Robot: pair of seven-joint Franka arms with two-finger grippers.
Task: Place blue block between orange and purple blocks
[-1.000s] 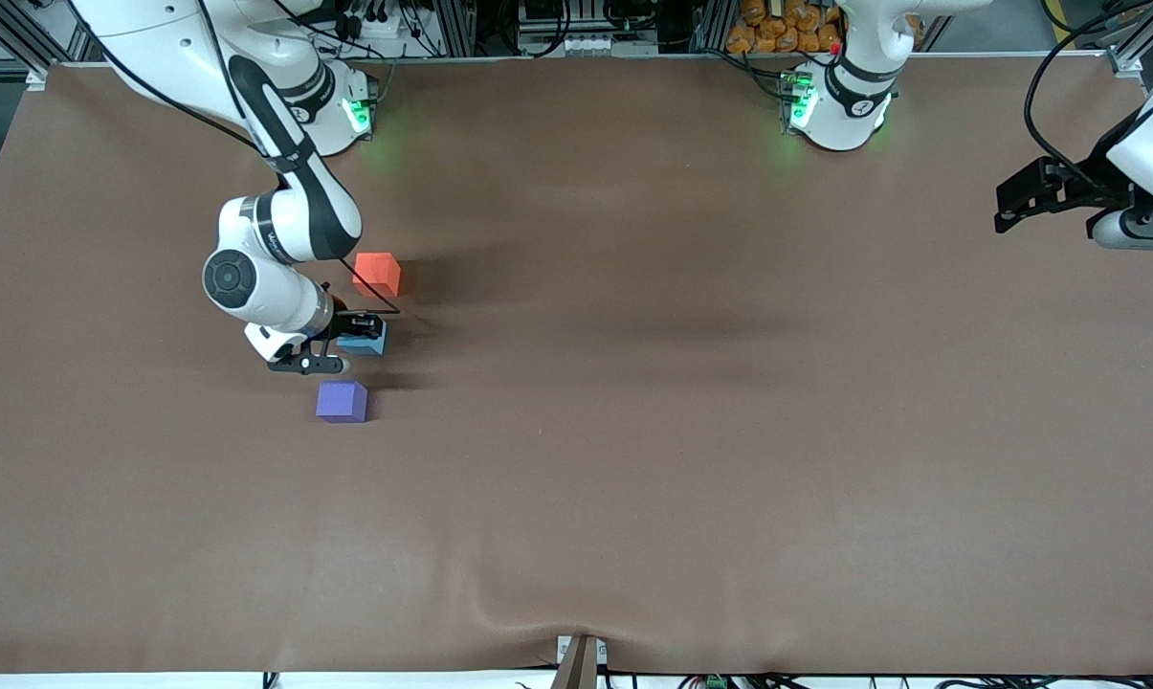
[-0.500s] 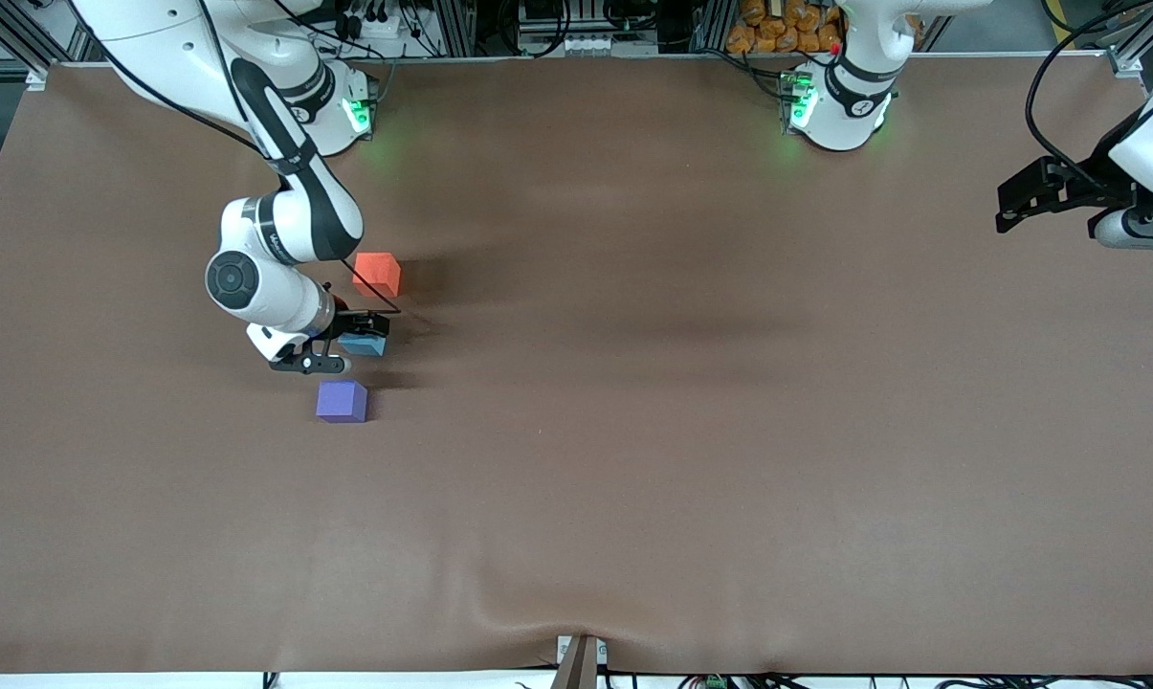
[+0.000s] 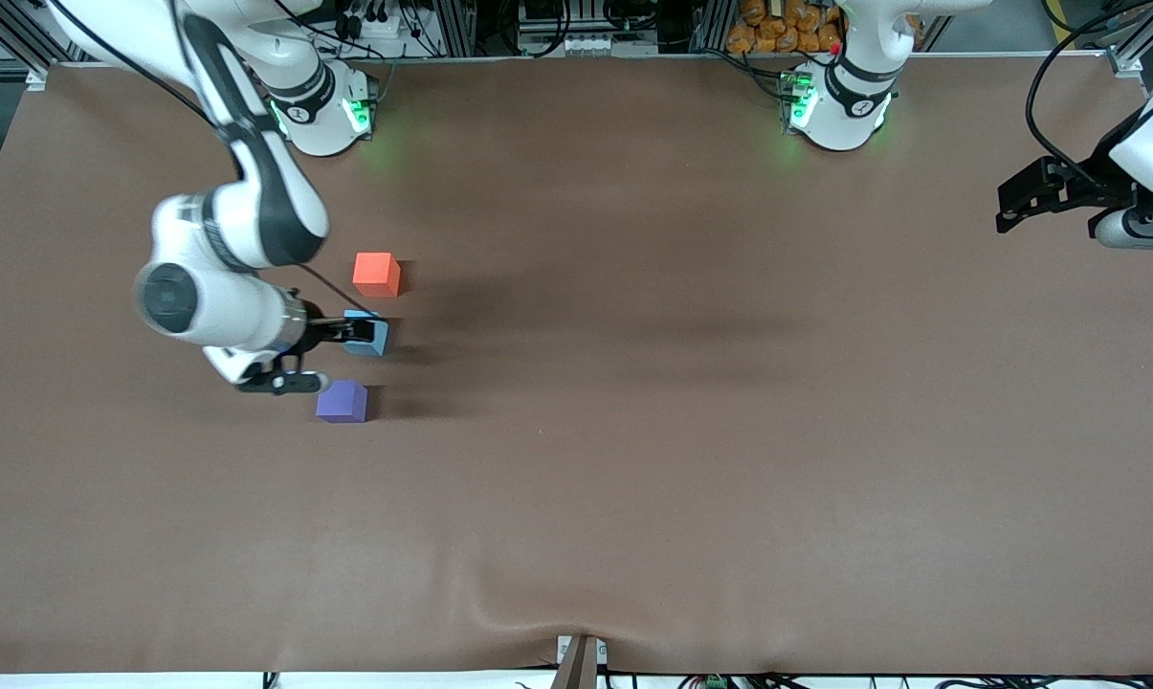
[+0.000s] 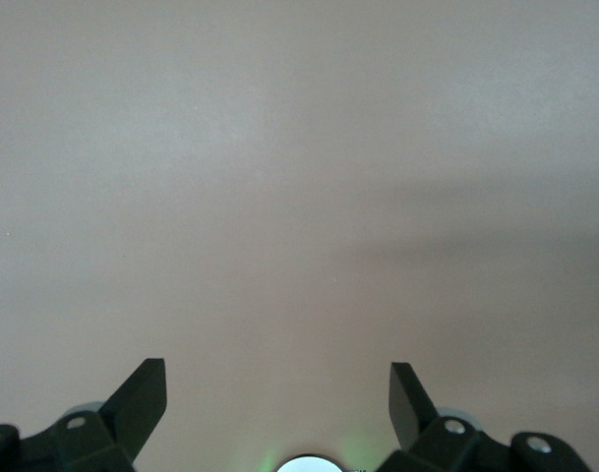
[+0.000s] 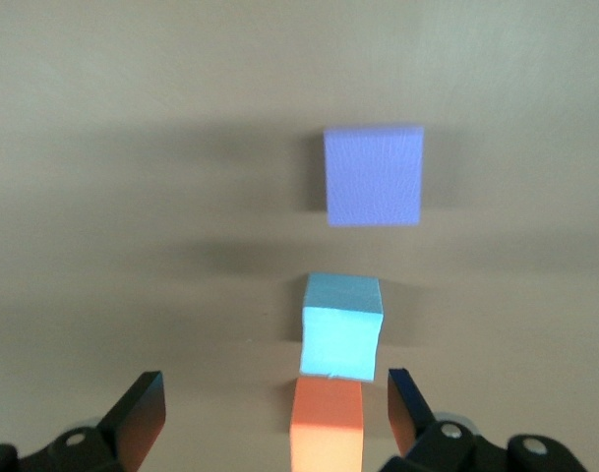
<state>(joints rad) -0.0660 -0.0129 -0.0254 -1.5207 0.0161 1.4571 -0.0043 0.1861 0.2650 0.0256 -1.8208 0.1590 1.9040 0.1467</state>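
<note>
Right gripper point(image 3: 351, 332) had released blue block point(image 3: 366, 334), fingers point(image 5: 142, 413) now spread, risen above it. Blue block sat on brown table point(image 3: 691, 459) between orange block point(image 3: 377, 274) and purple block point(image 3: 342, 401), unmoved. Left gripper point(image 3: 1011, 206) waited open, unchanged.

The counter point(image 3: 633, 431) wears a matt brown cloth, smooth but rippled along its near edge. The blue block point(image 3: 366, 334), orange block point(image 3: 377, 274) and purple block point(image 3: 342, 401) look matt and foam-like, unmarked. Both arms have glossy white plastic shells; the tool fingers point(image 4: 142, 398) are matt black.
</note>
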